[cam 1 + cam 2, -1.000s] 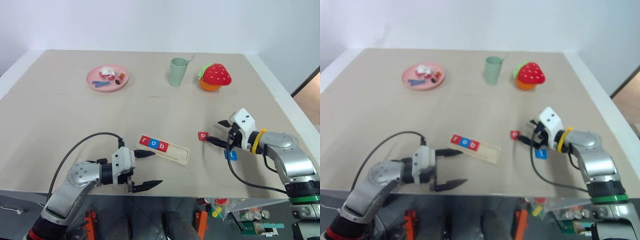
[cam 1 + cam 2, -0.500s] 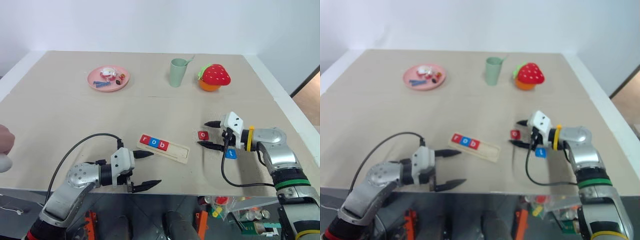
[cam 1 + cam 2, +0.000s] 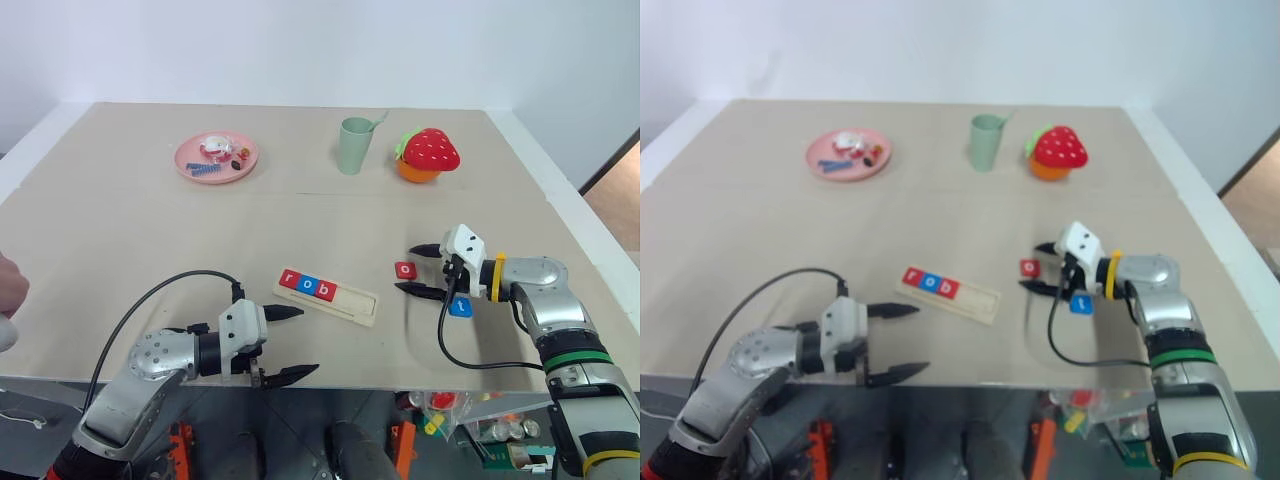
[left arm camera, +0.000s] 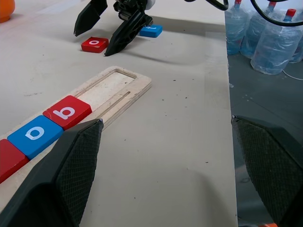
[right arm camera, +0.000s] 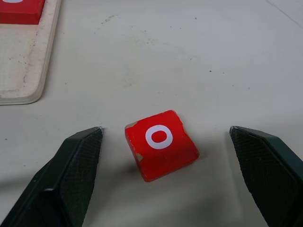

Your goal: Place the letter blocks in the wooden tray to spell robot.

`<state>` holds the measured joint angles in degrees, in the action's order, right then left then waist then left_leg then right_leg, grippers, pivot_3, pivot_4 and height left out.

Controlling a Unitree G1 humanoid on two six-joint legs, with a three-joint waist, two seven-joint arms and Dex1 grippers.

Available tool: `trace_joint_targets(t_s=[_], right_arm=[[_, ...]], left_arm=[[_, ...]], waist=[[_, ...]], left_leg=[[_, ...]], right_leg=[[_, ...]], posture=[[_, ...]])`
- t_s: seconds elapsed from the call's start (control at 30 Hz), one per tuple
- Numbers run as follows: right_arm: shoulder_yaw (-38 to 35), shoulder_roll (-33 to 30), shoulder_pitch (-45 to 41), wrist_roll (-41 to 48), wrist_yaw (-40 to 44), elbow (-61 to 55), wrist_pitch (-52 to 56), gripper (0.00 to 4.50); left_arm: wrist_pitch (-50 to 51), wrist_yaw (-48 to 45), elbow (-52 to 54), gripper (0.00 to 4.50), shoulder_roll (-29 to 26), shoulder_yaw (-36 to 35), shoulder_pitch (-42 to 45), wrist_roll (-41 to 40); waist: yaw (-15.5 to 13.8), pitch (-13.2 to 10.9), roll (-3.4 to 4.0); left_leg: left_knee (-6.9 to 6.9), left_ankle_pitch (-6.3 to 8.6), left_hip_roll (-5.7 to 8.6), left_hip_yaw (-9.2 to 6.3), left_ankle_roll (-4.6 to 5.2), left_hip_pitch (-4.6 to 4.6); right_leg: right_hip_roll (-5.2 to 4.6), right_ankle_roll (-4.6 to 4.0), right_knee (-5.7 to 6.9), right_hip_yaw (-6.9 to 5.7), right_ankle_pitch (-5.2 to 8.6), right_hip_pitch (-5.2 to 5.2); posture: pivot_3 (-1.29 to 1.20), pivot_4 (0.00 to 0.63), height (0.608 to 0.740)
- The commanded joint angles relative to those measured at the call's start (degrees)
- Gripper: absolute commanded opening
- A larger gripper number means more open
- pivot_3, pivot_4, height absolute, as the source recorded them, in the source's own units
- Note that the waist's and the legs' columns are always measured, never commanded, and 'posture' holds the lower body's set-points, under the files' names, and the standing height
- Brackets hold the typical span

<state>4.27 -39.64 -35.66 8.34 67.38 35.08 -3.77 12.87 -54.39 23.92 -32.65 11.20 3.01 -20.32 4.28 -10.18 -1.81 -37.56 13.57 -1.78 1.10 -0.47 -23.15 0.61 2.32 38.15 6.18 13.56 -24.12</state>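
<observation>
Between the spread fingers of the right gripper (image 3: 417, 268) lies the red o block (image 5: 161, 150), flat on the table (image 3: 130, 230) and touched by neither finger. Just beside that gripper's wrist, nearer the table's front edge, sits the blue t block (image 3: 460, 307). To the left of the red o block lies the wooden tray (image 3: 358, 302), holding a red r block (image 3: 290, 280), a blue o block (image 3: 307, 286) and a red b block (image 3: 325, 292) in a row at its left end, its right part bare. Near the tray's left end, the left gripper (image 3: 294, 343) hangs over the table's front edge, fingers spread wide and holding nothing.
</observation>
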Motion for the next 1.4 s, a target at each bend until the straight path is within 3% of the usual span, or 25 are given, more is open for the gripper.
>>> trace_joint_targets(t_s=[0.03,0.3,0.37,0.4,0.47,0.5,0.6,0.87,1.2,1.4], right_arm=[[-0.8,-0.5,1.7,2.3,1.9,-6.5,6.1,4.21],[-0.8,-1.5,3.8,3.6,2.2,-13.4,14.4,4.21],[-1.1,-1.7,4.1,3.6,2.1,-14.3,15.5,3.43],[-1.3,-1.9,4.3,3.6,1.9,-14.6,15.9,3.43],[-1.7,-2.1,4.6,3.5,1.6,-15.2,16.3,2.32],[-1.9,-2.2,4.8,3.5,1.4,-15.6,16.6,2.21],[-2.2,-2.6,5.4,3.7,1.2,-16.5,17.2,1.19],[-4.3,-3.0,7.7,5.0,-1.4,-21.8,19.5,1.18],[-18.3,-1.4,10.9,11.3,-21.5,-40.4,38.8,1.18],[-16.9,-1.5,18.4,10.7,-23.3,-48.5,36.8,1.18]], left_arm=[[-0.8,-0.5,1.3,4.5,-0.5,-0.3,0.6,-0.2],[-0.3,-0.8,0.9,4.5,-0.5,-0.2,1.5,-0.3],[-0.1,-0.9,0.9,4.5,-0.5,-0.2,1.7,-0.2],[-0.1,-0.9,0.9,4.5,-0.5,-0.1,1.7,-0.2],[0.1,-0.8,0.8,4.5,-0.4,-0.2,1.9,-0.2],[0.1,-0.8,0.8,4.5,-0.3,-0.1,2.0,-0.2],[0.1,-0.7,0.7,4.5,-0.1,-0.1,2.1,-0.2],[-0.3,-0.8,0.6,4.5,0.1,0.2,2.3,0.0],[-0.5,-1.3,-1.5,4.5,1.9,0.7,4.5,-0.3],[-1.5,-2.8,-3.3,4.5,2.1,1.1,5.5,0.0]], waist=[[0.0,0.0,0.0],[0.0,0.0,0.0],[0.0,0.0,0.0],[0.0,0.0,0.0],[0.0,0.0,0.0],[0.0,0.0,0.0],[0.0,0.0,0.0],[0.0,0.0,0.0],[-0.3,0.0,-0.02],[-0.4,0.0,0.01]], left_leg=[[0.0,0.0,0.0,0.0,0.0,0.0],[-0.01,0.0,0.0,-0.01,-0.01,-0.01],[-0.02,-0.01,0.01,0.0,-0.01,-0.01],[-0.02,-0.01,0.01,0.0,-0.01,-0.01],[-0.02,-0.01,0.01,-0.01,-0.02,-0.01],[-0.02,-0.01,0.01,0.0,-0.02,-0.02],[-0.02,-0.01,0.02,0.0,-0.02,-0.02],[-0.03,-0.04,0.01,-0.02,-0.07,-0.02],[-0.05,-0.11,0.03,-0.06,-0.17,-0.08],[-0.04,-0.1,0.04,-0.05,-0.17,-0.12]], right_leg=[[0.0,0.0,0.0,0.0,0.0,0.0],[0.0,0.02,0.01,0.0,-0.01,0.0],[0.0,0.04,0.01,0.0,-0.01,0.0],[0.0,0.04,0.01,0.0,-0.01,0.0],[0.01,0.05,0.01,-0.01,-0.01,-0.01],[0.01,0.05,0.01,-0.01,-0.01,-0.01],[0.0,0.06,0.01,-0.01,-0.01,-0.01],[0.01,0.13,0.01,-0.01,0.0,0.0],[0.01,0.33,0.03,-0.03,0.06,-0.02],[0.02,0.46,0.03,-0.01,0.14,-0.06]], posture=[[0.0,0.15,0.74],[0.0,0.15,0.74],[0.0,0.15,0.74],[0.0,0.15,0.74],[0.0,0.15,0.74],[0.0,0.15,0.74],[0.0,0.15,0.74],[0.0,0.15,0.74],[0.0,0.15,0.74],[0.0,0.15,0.74]])
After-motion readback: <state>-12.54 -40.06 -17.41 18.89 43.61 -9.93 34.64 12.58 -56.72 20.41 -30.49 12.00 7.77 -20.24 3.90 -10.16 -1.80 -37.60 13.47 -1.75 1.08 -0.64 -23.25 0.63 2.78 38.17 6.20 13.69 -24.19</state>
